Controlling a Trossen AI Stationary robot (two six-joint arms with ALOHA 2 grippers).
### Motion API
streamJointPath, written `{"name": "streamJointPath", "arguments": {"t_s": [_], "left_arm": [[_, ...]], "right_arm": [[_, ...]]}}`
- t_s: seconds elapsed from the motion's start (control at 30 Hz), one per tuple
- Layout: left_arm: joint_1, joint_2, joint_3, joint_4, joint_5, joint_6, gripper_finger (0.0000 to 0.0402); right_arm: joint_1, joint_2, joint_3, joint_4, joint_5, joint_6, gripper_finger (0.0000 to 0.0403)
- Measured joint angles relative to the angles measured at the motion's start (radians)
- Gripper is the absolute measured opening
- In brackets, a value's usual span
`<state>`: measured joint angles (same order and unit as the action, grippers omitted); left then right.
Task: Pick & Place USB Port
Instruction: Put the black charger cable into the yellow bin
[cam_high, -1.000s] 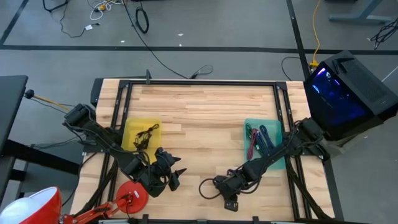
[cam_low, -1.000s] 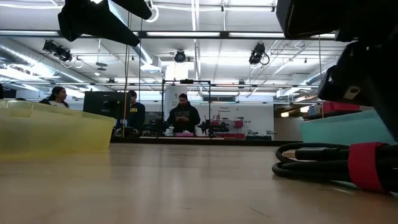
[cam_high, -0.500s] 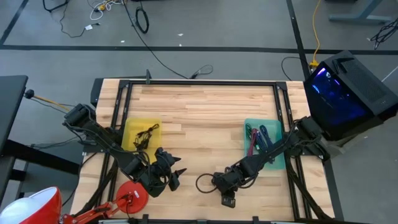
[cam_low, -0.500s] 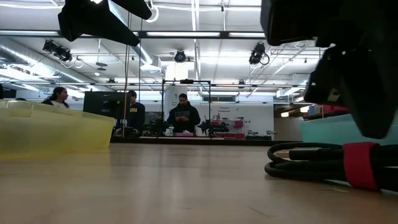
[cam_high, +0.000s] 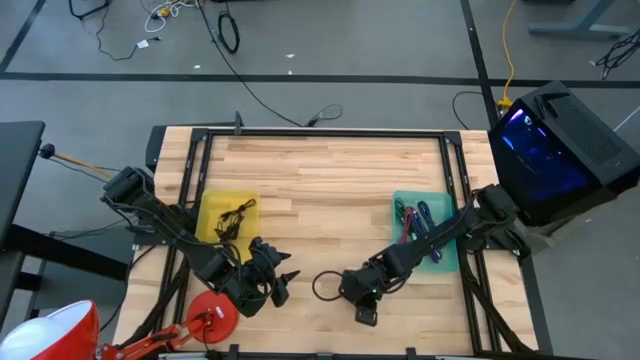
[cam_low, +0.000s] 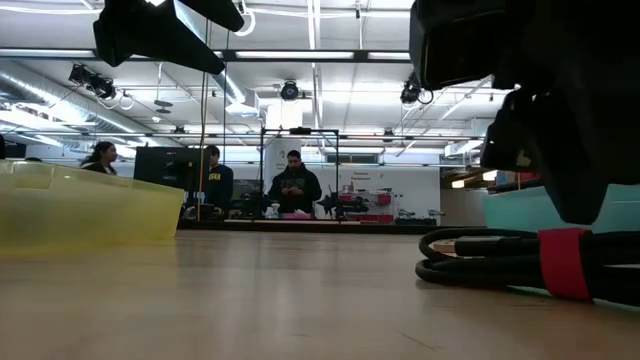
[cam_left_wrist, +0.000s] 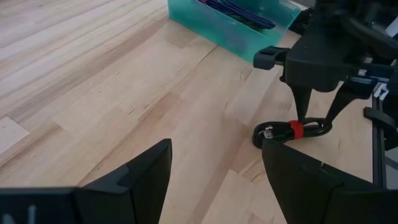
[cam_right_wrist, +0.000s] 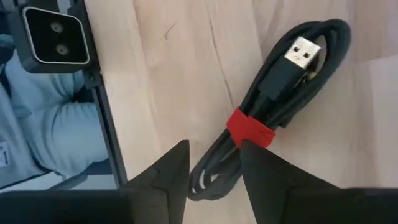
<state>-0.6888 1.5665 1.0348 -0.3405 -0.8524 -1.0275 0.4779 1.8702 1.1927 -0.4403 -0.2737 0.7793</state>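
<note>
High view: the right gripper (cam_high: 362, 292) sits low over the coiled black USB cable (cam_high: 328, 284) near the front edge of the table (cam_high: 330, 180), just left of the teal bin (cam_high: 447, 262). The left gripper (cam_high: 283, 283) waits beside the yellow bin (cam_high: 208, 208), fingers spread and empty.

Low view: the cable (cam_low: 500, 262), bound with a red strap (cam_low: 565, 262), lies flat on the wood under the dark right arm.

Left wrist view: the right fingers (cam_left_wrist: 303, 102) stand on either side of the strapped coil (cam_left_wrist: 289, 131).

Right wrist view: the fingers (cam_right_wrist: 171, 171) straddle the cable (cam_right_wrist: 273, 87) near its red strap (cam_right_wrist: 250, 130), parted; I cannot tell whether they touch it. The USB plug (cam_right_wrist: 304, 51) lies on top of the coil.
</note>
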Motion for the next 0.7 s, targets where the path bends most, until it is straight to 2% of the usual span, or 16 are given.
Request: {"name": "streamJointPath", "arguments": {"t_s": [0.23,0.33,0.7], "left_arm": [[0.000,0.000,0.000,-0.001,0.000,0.001,0.0254],[0.000,0.000,0.000,-0.002,0.000,0.000,0.0254],[0.000,0.001,0.000,-0.001,0.000,0.000,0.0254]], "right_arm": [[-0.006,-0.019,0.001,-0.046,0.005,0.004,0.0146],[0.006,-0.019,0.000,-0.095,0.051,0.004,0.0146],[0.050,-0.018,0.000,-0.058,0.133,0.014,0.0146]]}}
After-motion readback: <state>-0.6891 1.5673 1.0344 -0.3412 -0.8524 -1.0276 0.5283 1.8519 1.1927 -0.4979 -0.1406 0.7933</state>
